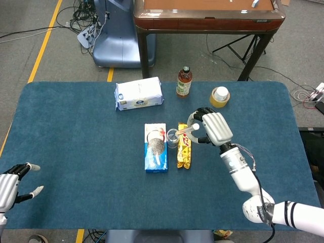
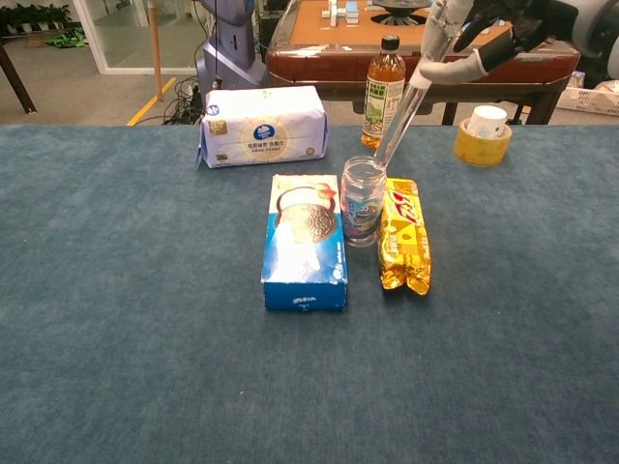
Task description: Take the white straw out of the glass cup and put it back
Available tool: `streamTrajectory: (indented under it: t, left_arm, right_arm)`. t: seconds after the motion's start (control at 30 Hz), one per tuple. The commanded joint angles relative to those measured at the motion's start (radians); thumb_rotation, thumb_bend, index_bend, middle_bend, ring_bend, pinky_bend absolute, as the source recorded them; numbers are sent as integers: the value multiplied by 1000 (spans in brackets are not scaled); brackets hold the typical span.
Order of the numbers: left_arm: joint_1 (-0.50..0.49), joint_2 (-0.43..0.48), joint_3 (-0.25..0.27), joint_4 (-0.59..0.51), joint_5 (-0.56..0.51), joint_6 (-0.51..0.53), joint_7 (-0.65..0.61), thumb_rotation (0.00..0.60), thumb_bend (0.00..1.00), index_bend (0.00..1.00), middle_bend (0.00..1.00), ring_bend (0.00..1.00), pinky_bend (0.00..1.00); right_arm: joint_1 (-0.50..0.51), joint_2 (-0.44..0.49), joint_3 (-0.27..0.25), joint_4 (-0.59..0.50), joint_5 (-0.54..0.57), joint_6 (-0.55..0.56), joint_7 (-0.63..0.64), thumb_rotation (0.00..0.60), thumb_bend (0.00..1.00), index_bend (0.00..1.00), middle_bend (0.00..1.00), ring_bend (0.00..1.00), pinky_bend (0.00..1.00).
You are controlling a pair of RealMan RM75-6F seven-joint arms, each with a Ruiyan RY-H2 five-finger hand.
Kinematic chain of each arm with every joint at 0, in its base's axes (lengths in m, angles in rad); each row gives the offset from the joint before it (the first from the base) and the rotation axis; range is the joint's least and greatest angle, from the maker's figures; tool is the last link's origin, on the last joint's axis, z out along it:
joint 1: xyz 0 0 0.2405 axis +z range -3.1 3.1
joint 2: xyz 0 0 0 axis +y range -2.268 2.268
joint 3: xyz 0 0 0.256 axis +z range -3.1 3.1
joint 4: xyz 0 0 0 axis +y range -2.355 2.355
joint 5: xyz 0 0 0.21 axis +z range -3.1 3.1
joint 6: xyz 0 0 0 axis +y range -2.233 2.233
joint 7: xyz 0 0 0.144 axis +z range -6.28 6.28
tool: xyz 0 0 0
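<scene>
Glass cup (image 2: 363, 201) flanked closely: cookie box (image 2: 306, 242) on one side, gold snack pack (image 2: 403, 235) on the other. Access from above is open. Bottle (image 2: 384, 92) and tissue pack (image 2: 262, 125) stand behind.
</scene>
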Motion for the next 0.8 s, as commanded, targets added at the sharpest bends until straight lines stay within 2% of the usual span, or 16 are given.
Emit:
streamTrajectory:
  t: [0.03, 0.17, 0.37, 0.8]
  left_arm:
    - [-1, 0, 1, 0, 1, -2, -1, 600, 159, 395, 410, 354, 522]
    - [-2, 1, 2, -1, 0, -5, -2, 600, 159, 395, 410, 354, 522]
    - [-4, 1, 3, -1, -1, -8, -4, 600, 159, 395, 410, 354, 522]
    - [-9, 0, 8, -3, 2, -18, -1, 600, 159, 395, 410, 354, 522]
  right_arm:
    - [-18, 10, -20, 21, -44, 10, 34, 600, 438, 676, 522, 321, 258]
    - [-33, 12, -38, 52, -98, 23, 79, 600, 440, 690, 534, 328, 280]
    - [-55, 16, -56, 81, -152, 47, 125, 600, 476, 705, 605, 394, 338]
    - [-88, 100, -48, -28, -155, 67, 101, 600, 477, 720, 634, 425, 338]
